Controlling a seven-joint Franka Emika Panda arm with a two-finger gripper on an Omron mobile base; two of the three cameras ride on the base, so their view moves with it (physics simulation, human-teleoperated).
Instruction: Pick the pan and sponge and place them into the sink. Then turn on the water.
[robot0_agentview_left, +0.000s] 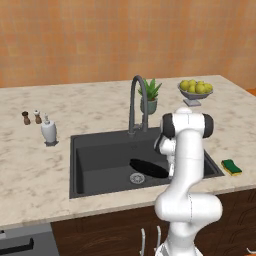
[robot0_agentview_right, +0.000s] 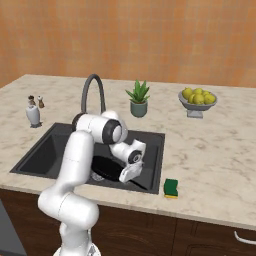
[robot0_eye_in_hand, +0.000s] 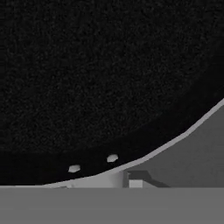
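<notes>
The flat, round, all-black frying pan (robot0_agentview_left: 149, 168) is held tilted by the gripper inside the large dark grey rectangular sink (robot0_agentview_left: 100, 150), toward its right half, just beside the round metal drain (robot0_agentview_left: 137, 178). This part of the task is not yet done. The small green-topped, yellow-based rectangular sponge (robot0_agentview_left: 231, 166) rests on the pale marble counter (robot0_agentview_left: 35, 165) right of the basin, near the front edge, well apart from the pan; it remains to be moved. No stream falls from the tall arched dark grey faucet (robot0_agentview_left: 138, 102), so the water is judged still off.

The white arm's two-finger gripper (robot0_agentview_right: 128, 175) hangs low inside the basin over the pan's near right edge. Whether its jaws are spread or pressed together cannot be told.

The hand view gives the pan's speckled black surface (robot0_eye_in_hand: 100, 74) and curved rim against grey basin floor. The right base view shows the sponge (robot0_agentview_right: 171, 188) unobstructed; the left base view shows the drain.
</notes>
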